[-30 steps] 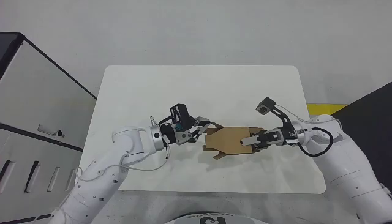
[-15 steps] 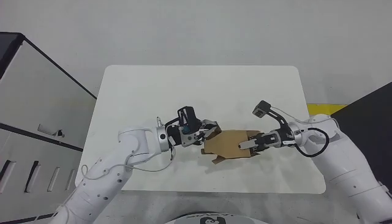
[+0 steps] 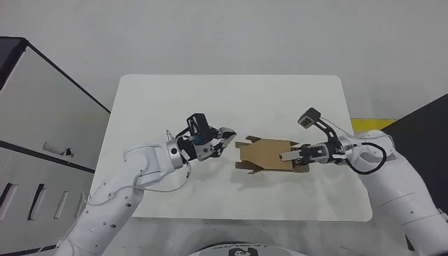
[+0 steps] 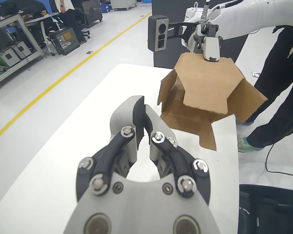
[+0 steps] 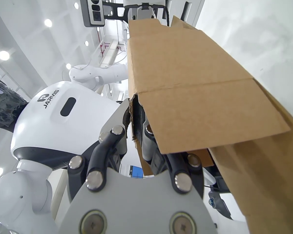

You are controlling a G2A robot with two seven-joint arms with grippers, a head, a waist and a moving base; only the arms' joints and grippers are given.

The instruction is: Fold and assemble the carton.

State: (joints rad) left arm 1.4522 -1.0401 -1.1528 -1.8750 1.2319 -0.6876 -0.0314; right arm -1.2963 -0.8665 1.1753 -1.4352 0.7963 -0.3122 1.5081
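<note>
Table (image 3: 161,95): white; both arms over its near half.
Left gripper (image 3: 225,139): fingers pressed almost together, nothing between them. Just left of the carton and apart from it, tips aimed at its open end.
Carton (image 3: 268,154): brown corrugated board, a part-opened tube lying lengthwise between the grippers, right of table centre. Left-end flaps splayed outward, none tucked. Cannot tell whether the lowest flap touches the table.
Right gripper (image 3: 288,157): pinching an edge of the board at the carton's right end; the only grip on it.
Step in hand (judgement): closing the left-end flaps. Early in the task, no end closed yet.
Doing it well: hold the right-hand pinch firm and level as the anchor. Bring the closed left fingertips against a small side flap first and push along its crease, not mid-panel. Fold small flaps before large ones. Press toward the right gripper so the tube squares up rather than skews.
Risk: board buckling, or the carton pivoting in its single pinch.
</note>
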